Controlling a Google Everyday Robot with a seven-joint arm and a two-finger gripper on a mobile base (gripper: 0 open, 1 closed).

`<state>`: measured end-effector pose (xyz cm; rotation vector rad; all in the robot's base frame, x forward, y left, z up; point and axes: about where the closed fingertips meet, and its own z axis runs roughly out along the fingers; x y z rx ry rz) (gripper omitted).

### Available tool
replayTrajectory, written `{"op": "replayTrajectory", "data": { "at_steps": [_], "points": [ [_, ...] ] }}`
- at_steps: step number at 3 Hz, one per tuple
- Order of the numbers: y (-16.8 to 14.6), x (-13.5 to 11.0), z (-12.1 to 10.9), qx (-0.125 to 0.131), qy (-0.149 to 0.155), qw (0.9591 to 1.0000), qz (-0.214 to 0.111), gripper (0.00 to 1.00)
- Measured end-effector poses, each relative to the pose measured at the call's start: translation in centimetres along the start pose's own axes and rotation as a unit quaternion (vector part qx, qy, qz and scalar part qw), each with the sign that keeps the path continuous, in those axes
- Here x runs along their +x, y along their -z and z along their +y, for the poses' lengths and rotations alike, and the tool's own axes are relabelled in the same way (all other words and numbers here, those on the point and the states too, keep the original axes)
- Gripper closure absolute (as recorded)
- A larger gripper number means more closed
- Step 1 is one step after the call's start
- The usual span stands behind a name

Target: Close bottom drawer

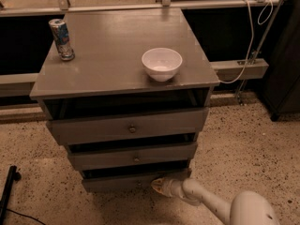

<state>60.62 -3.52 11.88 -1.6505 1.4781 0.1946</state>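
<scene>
One arm, one job today, so here's where I'm at. Closest to me is the white arm (213, 204), coming in low from the right, and at its tip the pincer (161, 185) sits just above the floor, right up at the front face of the bottom drawer (117, 183). Whether it's apart or together, I honestly can't tell from this feed, and I can't say if it's touching the wood or just shy of it.

That drawer runs leftward from the pincer and sits pulled out a little, with a dark gap showing above its front. So I'd call this the push step: contact lined up, drawer not home yet. Next move, I reckon, is a straight, level shove away from me into the cabinet, keeping the tip on the face so it doesn't skid off the right-hand end.

Above the pincer are the middle drawer (133, 156) and the top drawer (129, 126), both ajar too. Further up and beyond, a white bowl (161, 63), and far left a can (61, 39).
</scene>
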Motion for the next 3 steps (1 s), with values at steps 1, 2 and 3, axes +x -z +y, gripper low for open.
{"op": "replayTrajectory", "data": {
  "at_steps": [1,2,3],
  "points": [
    [0.5,0.2,-0.9,-0.017,0.000,0.9997,-0.018,1.00],
    [2.1,0.7,-0.3,-0.036,0.019,0.9988,-0.027,1.00],
    [5.5,0.8,3.7,-0.064,0.040,0.9966,-0.034,1.00]
  ]
}}
